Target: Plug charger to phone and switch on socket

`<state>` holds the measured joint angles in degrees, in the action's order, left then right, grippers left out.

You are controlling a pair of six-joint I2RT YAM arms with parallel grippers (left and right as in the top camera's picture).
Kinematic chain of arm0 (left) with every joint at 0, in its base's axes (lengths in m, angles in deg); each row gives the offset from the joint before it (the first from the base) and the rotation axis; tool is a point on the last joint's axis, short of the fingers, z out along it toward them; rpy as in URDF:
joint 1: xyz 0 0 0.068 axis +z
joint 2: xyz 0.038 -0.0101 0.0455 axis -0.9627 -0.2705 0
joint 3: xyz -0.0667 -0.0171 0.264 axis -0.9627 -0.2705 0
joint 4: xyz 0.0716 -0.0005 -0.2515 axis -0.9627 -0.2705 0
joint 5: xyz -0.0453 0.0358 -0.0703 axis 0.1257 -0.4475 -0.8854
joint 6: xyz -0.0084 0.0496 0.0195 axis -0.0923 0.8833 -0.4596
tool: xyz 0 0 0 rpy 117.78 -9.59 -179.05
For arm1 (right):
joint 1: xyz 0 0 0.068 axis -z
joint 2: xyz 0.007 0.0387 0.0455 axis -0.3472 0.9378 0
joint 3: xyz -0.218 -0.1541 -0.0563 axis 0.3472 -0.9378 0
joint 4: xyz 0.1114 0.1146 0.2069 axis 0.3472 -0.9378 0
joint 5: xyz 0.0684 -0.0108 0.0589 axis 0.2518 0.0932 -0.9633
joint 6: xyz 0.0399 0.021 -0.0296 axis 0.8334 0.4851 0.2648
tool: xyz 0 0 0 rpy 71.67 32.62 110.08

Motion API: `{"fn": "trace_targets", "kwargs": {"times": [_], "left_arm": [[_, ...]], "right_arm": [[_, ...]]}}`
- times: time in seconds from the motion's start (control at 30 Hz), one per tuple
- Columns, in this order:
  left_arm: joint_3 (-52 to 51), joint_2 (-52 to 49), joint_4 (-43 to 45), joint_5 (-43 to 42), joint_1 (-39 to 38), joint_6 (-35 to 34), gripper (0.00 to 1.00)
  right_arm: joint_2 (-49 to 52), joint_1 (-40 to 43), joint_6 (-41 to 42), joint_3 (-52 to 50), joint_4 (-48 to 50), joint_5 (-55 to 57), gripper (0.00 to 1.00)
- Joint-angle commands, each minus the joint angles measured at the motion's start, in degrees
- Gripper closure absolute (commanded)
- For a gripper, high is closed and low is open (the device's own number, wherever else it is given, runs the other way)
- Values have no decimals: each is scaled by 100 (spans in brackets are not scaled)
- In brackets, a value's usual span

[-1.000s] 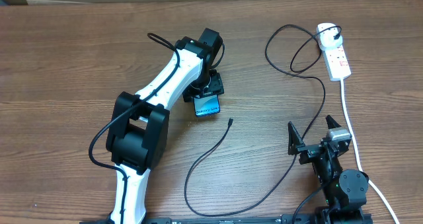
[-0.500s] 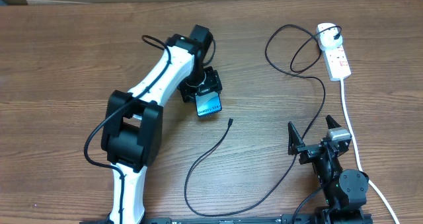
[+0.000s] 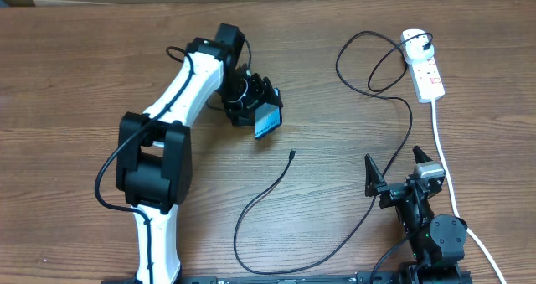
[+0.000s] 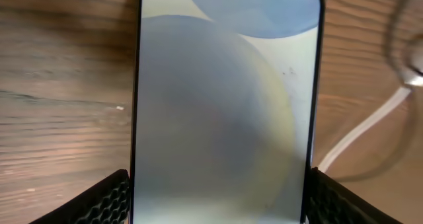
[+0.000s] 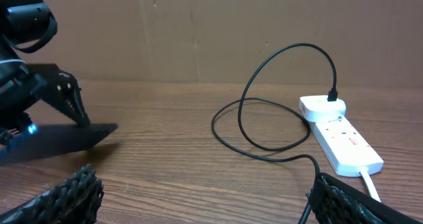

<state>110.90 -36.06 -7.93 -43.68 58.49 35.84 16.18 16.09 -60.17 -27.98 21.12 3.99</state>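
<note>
Between the left gripper's (image 3: 261,110) clenched fingers (image 4: 99,201) sits the phone (image 3: 269,123), tilted, probably to present its port. Nearby on the table (image 3: 100,83) lies the charger's (image 3: 251,207) free tip. The right gripper (image 3: 395,173) rests released, the socket (image 3: 425,66) well beyond it.

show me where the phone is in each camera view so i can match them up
Overhead: the phone sits upper centre, held in the left gripper.
Left wrist: the phone fills the middle, screen facing the camera.
Right wrist: the phone is a dark slab at the left edge, seen nearly edge-on.
Shared landmark: the socket, in overhead and right wrist only.
</note>
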Motion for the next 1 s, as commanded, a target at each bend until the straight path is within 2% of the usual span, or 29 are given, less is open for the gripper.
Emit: {"fn": "trace_targets", "kwargs": {"times": [0.0,0.4,0.63,0.97], "left_arm": [[203,-4,66,-1198,225,116,26],[203,-4,127,-2118,654,120,25],[203,-4,140,-2201,704,96,25],[203,-4,168,-2184,977,-372,27]], "right_arm": [[-37,-22,17,-59,26,33,0],[-37,-22,17,-59,26,33,0],[-37,-22,17,-59,26,33,0],[-37,-22,17,-59,26,33,0]]}}
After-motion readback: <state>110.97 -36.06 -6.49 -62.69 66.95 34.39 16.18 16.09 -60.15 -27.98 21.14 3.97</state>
